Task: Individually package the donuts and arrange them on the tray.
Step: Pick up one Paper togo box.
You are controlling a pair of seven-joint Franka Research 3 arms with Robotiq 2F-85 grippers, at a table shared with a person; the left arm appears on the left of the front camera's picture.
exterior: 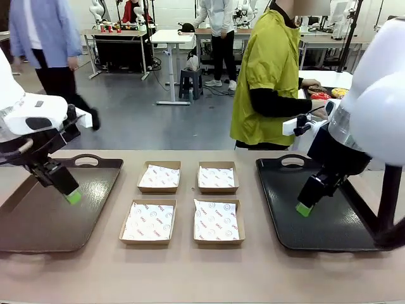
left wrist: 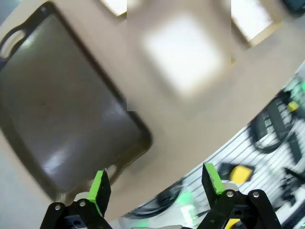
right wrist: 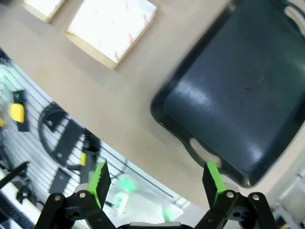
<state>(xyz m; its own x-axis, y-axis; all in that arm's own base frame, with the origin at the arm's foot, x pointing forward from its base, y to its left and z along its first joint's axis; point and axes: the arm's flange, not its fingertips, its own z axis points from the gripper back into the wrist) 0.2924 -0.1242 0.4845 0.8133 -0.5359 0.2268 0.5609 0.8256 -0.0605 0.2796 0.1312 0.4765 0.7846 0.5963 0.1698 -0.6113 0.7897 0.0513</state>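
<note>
Fingers (left wrist: 101,190) of the left gripper (left wrist: 156,180) are spread wide with nothing between them, and the right gripper (right wrist: 156,175) is spread and holds nothing too. Donuts (exterior: 323,95), small and partly hidden, lie on a white side table (exterior: 330,77) beyond the sleeve of the person (exterior: 269,76), well apart from both grippers. Nearer, on the tan table (exterior: 190,272), four paper-lined boxes (exterior: 148,222) sit between a brown tray (exterior: 38,221) under the left gripper and a black tray (exterior: 335,231) under the right.

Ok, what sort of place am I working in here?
Probably a lab or workshop hall, not a kitchen: work tables with gear stand on a bare grey floor behind the person, and our table is staged with neat paper-lined boxes.
</note>
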